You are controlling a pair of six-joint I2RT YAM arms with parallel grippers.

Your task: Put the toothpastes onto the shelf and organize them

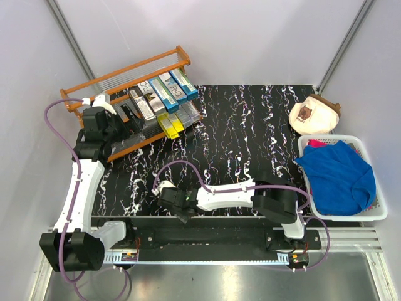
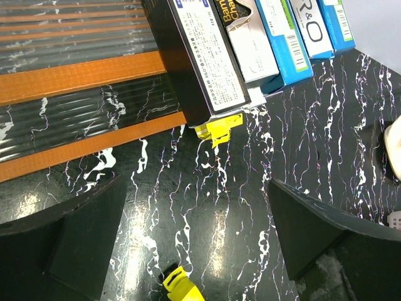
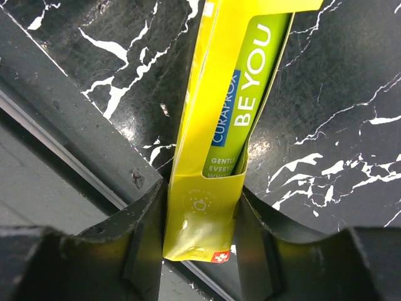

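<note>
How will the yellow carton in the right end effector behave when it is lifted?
The yellow carton is probably light and fairly stiff, being thin cardboard. Its glossy faces may slip in the right end effector. Gripped near one end, it may droop.

A bright yellow slim cardboard carton point(image 3: 213, 157) is showing between the black jaws of the right gripper point(image 3: 202, 229). It is carrying a lime-green panel with white lettering and a small blue strip. Beneath those jaws the black marble-patterned tabletop point(image 3: 326, 125) is running with white veins. Ahead of the black jaws of the left gripper point(image 2: 194, 188), a black rectangular carton point(image 2: 188, 56) is displaying a white panel of fine dark print. To its right, a silver-grey carton point(image 2: 247, 47) and blue-teal cartons point(image 2: 285, 37) are showing white faces. Ahead and left of these jaws, the orange-brown wooden shelf point(image 2: 81, 75) is crossing clear ribbed plastic.
</note>
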